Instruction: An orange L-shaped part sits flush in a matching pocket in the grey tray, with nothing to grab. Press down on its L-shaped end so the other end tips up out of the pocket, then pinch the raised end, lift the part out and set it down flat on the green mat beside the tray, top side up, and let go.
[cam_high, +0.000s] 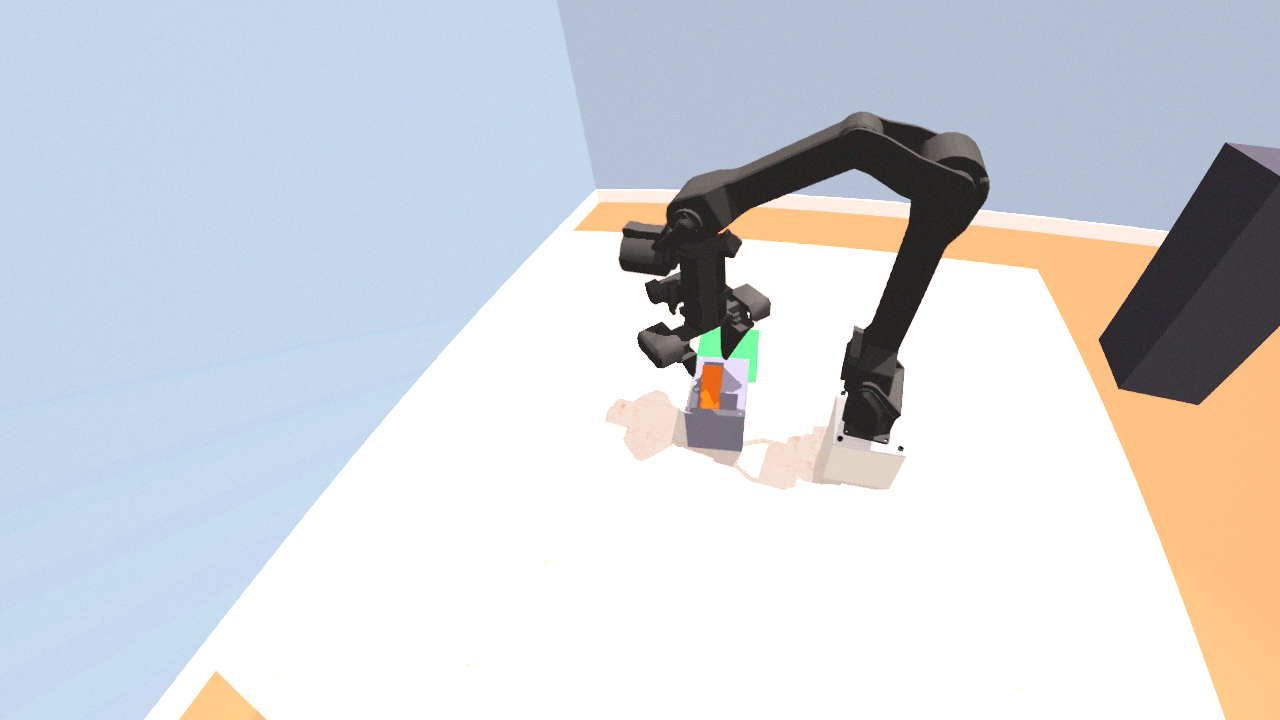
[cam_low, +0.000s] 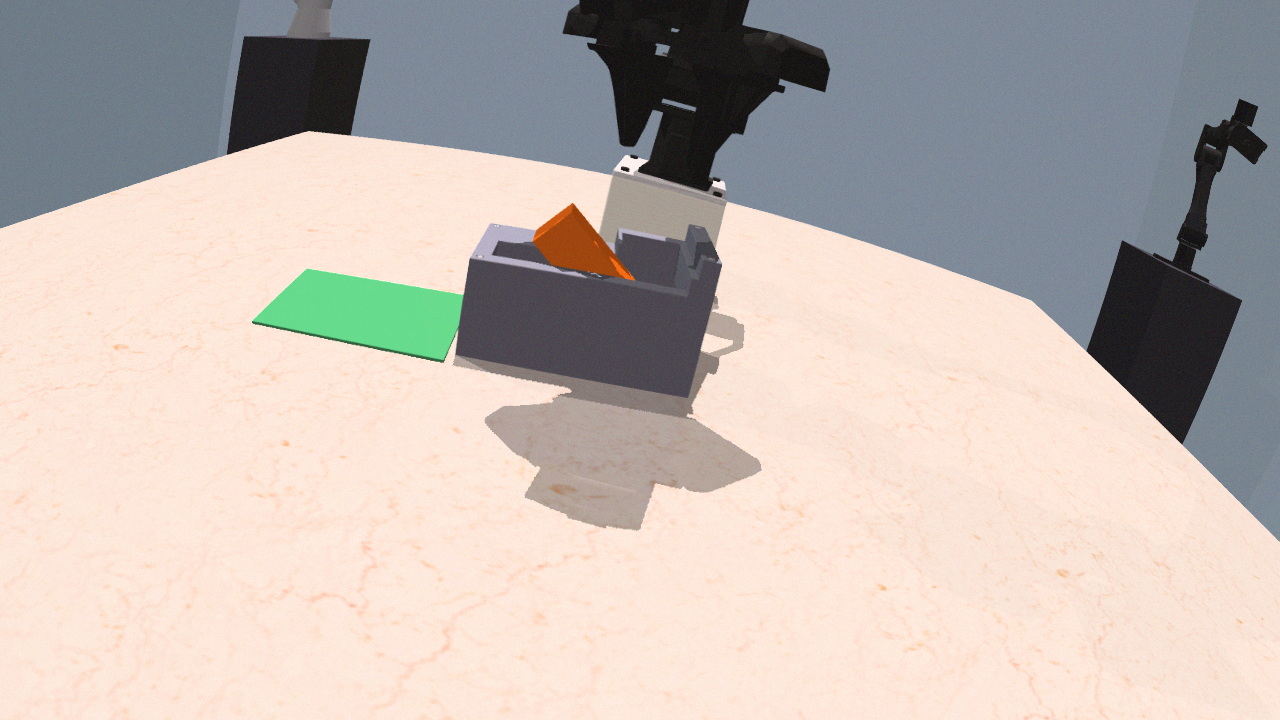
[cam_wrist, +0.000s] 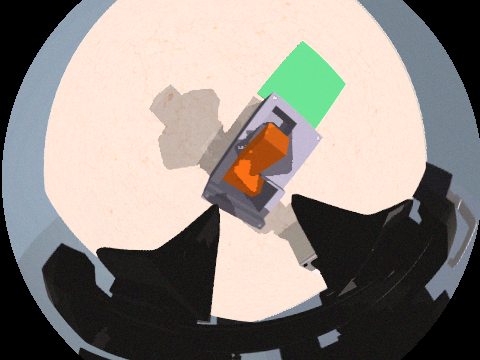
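Note:
The orange L-shaped part (cam_high: 711, 385) (cam_low: 577, 246) (cam_wrist: 267, 150) lies tilted in the pocket of the grey tray (cam_high: 716, 429) (cam_low: 572, 322) (cam_wrist: 302, 155). Its straight end sticks up above the rim on the side toward the mat; its L-shaped end is down in the pocket. The green mat (cam_high: 747, 344) (cam_low: 366, 313) (cam_wrist: 305, 82) lies flat beside the tray's lower end. My gripper (cam_high: 710, 365) (cam_wrist: 256, 204) is open and empty, above the tray. It is turned at an angle to the tray in the wrist view. In the exterior view one finger blends into the dark arm.
The arm's pale base (cam_high: 863, 465) (cam_low: 662, 210) stands on the table behind the tray in the exterior view. A taller stepped wall (cam_low: 700, 246) rises at the tray's end away from the mat. Dark pedestals (cam_high: 1190, 277) (cam_low: 1163, 340) stand off the table.

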